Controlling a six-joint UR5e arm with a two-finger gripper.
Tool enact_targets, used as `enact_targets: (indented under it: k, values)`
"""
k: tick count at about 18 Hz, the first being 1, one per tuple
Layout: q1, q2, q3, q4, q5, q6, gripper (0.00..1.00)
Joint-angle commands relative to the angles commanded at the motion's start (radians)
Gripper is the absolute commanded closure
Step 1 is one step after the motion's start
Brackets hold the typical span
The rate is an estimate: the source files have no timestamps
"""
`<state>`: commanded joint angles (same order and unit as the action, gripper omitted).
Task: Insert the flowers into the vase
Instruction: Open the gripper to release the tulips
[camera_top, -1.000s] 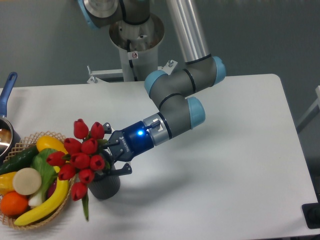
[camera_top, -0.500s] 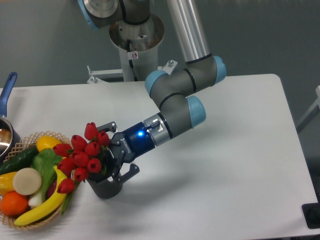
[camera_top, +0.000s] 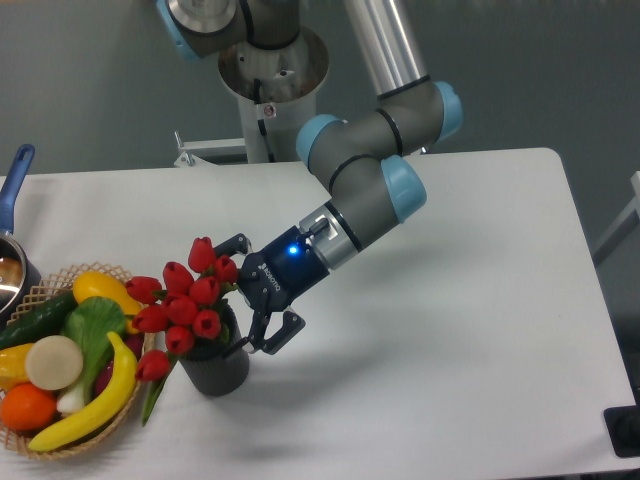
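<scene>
One gripper (camera_top: 258, 297): fingers spread apart, gripping nothing.
Red tulip bunch (camera_top: 187, 302): just left of the gripper, leaning left out of the vase mouth.
Dark grey vase (camera_top: 217, 368): upright, below-left of the gripper.
Wicker basket (camera_top: 105, 424): farther left, holding a banana (camera_top: 95, 399).

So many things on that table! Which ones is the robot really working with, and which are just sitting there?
In the job:
flowers
vase
gripper, fingers spread wide beside the flowers

Just lying about:
basket with banana, orange and greens
pot at the left edge
</scene>
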<state>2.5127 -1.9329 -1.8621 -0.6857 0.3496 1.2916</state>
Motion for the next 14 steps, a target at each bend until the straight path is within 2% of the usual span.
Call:
enact_targets:
  k: [8, 11, 14]
  values:
    - [-0.008, -0.001, -0.022, 0.0, 0.011, 0.002, 0.0]
    - [-0.002, 0.018, -0.019, -0.002, 0.02, 0.0, 0.0]
    - [0.031, 0.038, -0.006, 0.002, 0.133, 0.003, 0.0]
